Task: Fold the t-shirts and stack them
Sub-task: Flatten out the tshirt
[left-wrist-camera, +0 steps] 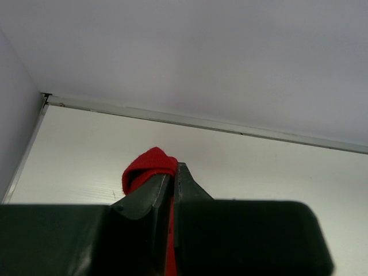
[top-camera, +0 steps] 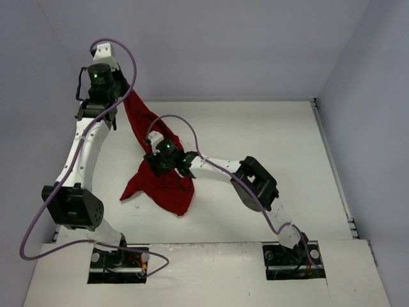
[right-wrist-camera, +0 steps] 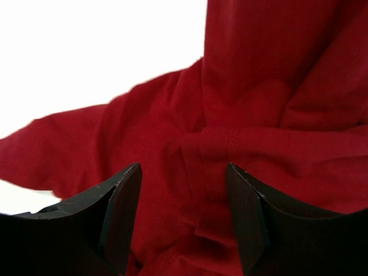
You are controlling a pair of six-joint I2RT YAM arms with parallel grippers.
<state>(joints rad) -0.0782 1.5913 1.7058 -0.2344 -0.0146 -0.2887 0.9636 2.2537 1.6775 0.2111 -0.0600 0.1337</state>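
Getting the dark red t-shirt [top-camera: 163,185] opened out, by the look of it, ahead of any fold. Rests its low end in a wrinkly heap on the white bench [top-camera: 268,128], nearest of all, and climbs from there in a tight strip up and to the left. Meets the right gripper [right-wrist-camera: 183,169] a bit farther back, low over the heap, with jaws wide apart and nothing held, only red cloth just beyond them and a hem or seam crossing close in front. Ends farthest back and highest at the left gripper [left-wrist-camera: 174,169], with jaws clamped on a small fold of the cloth that pokes out past the tips. Seems to be the step of lifting the shirt and hunting for a second place to hold. Calls next for pushing the right jaws onto that hem, closing on it, then pulling the two ends apart and laying the shirt flat. Shows no fold and no stack yet.
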